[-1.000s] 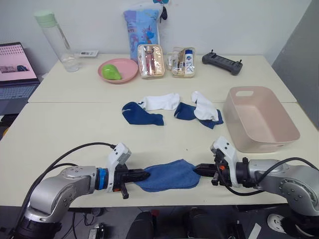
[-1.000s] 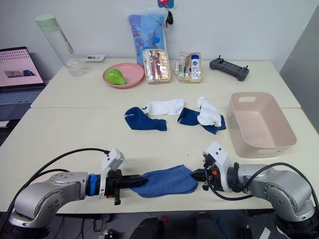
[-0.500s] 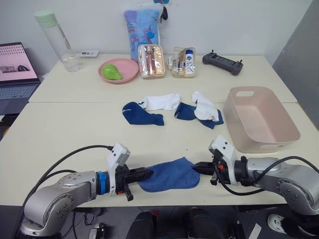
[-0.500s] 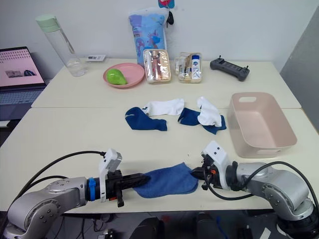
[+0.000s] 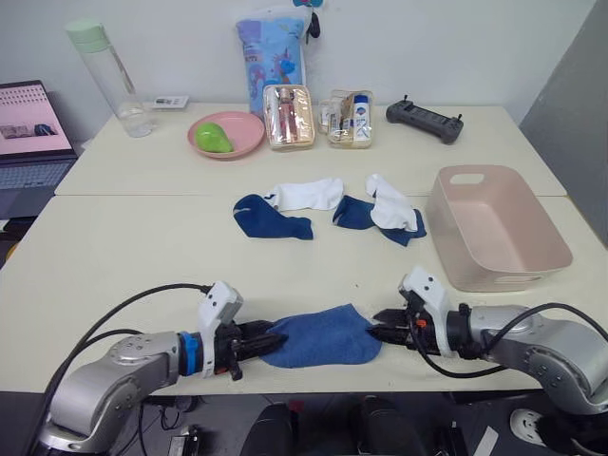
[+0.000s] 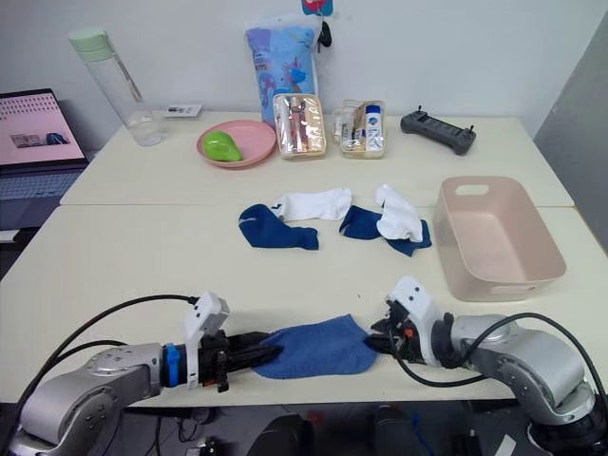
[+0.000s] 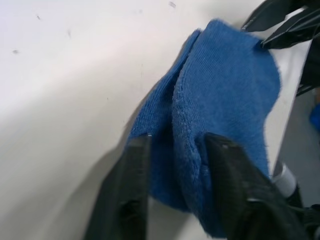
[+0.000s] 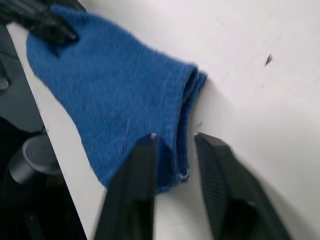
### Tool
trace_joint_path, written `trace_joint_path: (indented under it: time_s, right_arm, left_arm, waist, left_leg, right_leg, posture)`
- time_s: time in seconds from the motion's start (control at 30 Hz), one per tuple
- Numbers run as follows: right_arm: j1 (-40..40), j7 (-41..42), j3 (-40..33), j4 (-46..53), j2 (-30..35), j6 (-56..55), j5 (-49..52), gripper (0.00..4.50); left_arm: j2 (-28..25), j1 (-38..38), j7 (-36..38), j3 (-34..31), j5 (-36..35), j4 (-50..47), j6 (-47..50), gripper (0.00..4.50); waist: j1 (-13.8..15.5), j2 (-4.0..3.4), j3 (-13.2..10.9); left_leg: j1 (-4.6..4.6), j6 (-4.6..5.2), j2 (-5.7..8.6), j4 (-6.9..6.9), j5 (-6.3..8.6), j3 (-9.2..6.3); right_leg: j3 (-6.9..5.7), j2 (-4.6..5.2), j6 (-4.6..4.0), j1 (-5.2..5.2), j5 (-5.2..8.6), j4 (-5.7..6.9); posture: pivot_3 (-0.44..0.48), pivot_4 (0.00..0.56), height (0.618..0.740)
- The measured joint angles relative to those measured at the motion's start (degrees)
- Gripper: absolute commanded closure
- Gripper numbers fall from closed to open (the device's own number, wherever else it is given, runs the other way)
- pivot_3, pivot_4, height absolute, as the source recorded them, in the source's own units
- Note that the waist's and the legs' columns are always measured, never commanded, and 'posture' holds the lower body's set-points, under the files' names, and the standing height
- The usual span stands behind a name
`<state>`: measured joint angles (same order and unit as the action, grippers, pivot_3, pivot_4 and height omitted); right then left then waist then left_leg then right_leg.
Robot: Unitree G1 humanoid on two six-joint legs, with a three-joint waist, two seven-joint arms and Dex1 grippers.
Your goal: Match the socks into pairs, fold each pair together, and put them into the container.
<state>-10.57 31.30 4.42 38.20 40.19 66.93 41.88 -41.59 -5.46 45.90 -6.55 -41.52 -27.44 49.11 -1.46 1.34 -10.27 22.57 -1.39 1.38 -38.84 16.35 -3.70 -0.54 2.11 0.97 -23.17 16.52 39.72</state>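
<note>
A stacked pair of blue socks point(image 5: 318, 335) lies flat near the table's front edge. My left gripper point(image 5: 264, 344) is opening at its left end, with the sock edge point(image 7: 175, 125) between the black fingers point(image 7: 132, 200). At the right end my right gripper point(image 5: 382, 328) is opening around the layered edge point(image 8: 182, 125). Loose socks lie mid-table: a blue one point(image 5: 271, 218), a white one point(image 5: 309, 194), another blue one point(image 5: 356, 214) and a white one point(image 5: 388, 207) draped over it. The pale pink container point(image 5: 446, 249) stands at the right with nothing in it.
Along the back stand a clear bottle point(image 5: 109, 76), a round pink bowl point(image 5: 226, 135) holding a green thing, a blue printed bag point(image 5: 274, 52), two clear pouches point(image 5: 287, 117), and a black controller point(image 5: 424, 121). A laptop point(image 5: 28, 133) sits at far left.
My left arm has drawn back a little. The right gripper has dropped slightly. The blue pair stays between them, barely shifted.
</note>
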Motion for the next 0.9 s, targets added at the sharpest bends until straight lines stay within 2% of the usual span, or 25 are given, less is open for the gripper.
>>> trace_joint_path:
  time_s: [0.07,0.1,0.3,0.43,0.5,0.6,0.77,0.9]
  right_arm:
    - [0.6,-0.3,-1.6,0.4,-0.1,-0.3,0.0,1.35]
    - [0.9,-0.4,-2.1,0.5,-0.1,-0.3,0.0,1.35]
    - [4.8,-1.4,0.1,0.4,0.1,-2.4,-2.9,1.35]
    - [6.7,-1.8,1.9,0.3,-0.1,-3.5,-4.9,1.35]
    - [7.1,-2.1,2.4,0.3,-0.2,-4.0,-5.4,1.74]
    - [7.2,-2.4,3.8,0.3,-0.2,-4.4,-6.9,2.68]
    - [7.3,-1.9,5.4,0.3,-0.4,-5.3,-7.1,4.43]
    - [7.3,-1.7,5.3,0.4,-0.4,-5.6,-7.1,4.50]
  left_arm:
    - [-1.1,0.2,0.1,-2.1,-0.7,0.1,0.3,1.25]
    - [-1.8,0.2,0.5,-2.4,-0.6,0.1,0.3,1.00]
    - [-2.2,-0.7,-0.3,1.1,3.3,0.9,-1.0,1.00]
    - [-1.2,-0.3,-1.4,4.3,6.5,0.8,-3.7,1.00]
    - [-0.1,0.1,-1.6,5.9,7.7,1.0,-4.9,0.95]
    - [0.3,0.5,-1.5,7.5,8.6,1.1,-5.2,1.57]
    - [0.9,0.7,-1.3,9.4,8.7,1.4,-5.2,3.10]
    - [2.3,1.2,-1.4,9.4,7.5,2.3,-4.3,4.32]
  waist:
    - [0.0,0.00,0.0]
    - [0.0,0.00,0.0]
    - [0.1,-0.02,0.0]
    - [0.2,-0.31,0.2]
    - [0.3,-0.43,0.5]
    - [0.5,-0.54,0.5]
    - [0.5,-0.54,0.6]
    - [0.5,-0.54,0.6]
  left_leg:
    - [0.00,0.00,0.00,0.00,0.00,0.01]
    - [0.00,0.00,0.00,0.00,0.00,0.02]
    - [-0.02,0.00,0.01,0.03,0.00,0.02]
    - [-0.03,0.01,0.03,0.03,0.00,0.03]
    - [-0.08,0.02,0.03,0.03,0.01,0.02]
    - [-0.72,0.11,0.02,0.22,0.07,-0.06]
    - [-0.77,0.24,0.03,0.25,0.16,0.00]
    - [-0.77,0.24,0.03,0.25,0.16,-0.02]
  right_leg:
    - [0.00,0.00,0.00,0.00,0.00,-0.03]
    - [0.01,0.00,0.00,0.01,0.00,-0.03]
    - [0.02,0.00,0.00,0.05,0.00,-0.08]
    - [0.04,0.01,0.01,0.12,-0.01,-0.20]
    - [0.02,0.01,0.02,0.22,-0.01,-0.29]
    - [-0.06,0.00,0.04,0.94,0.00,-0.69]
    - [-0.01,0.01,0.05,1.01,0.01,-0.79]
    - [-0.03,0.02,0.05,1.01,0.01,-0.78]
  posture:
    - [0.000,0.150,0.733]
    - [0.000,0.150,0.733]
    - [0.000,0.150,0.733]
    - [0.000,0.150,0.733]
    - [0.000,0.150,0.733]
    - [0.000,0.150,0.733]
    - [0.000,0.150,0.733]
    - [0.000,0.150,0.733]
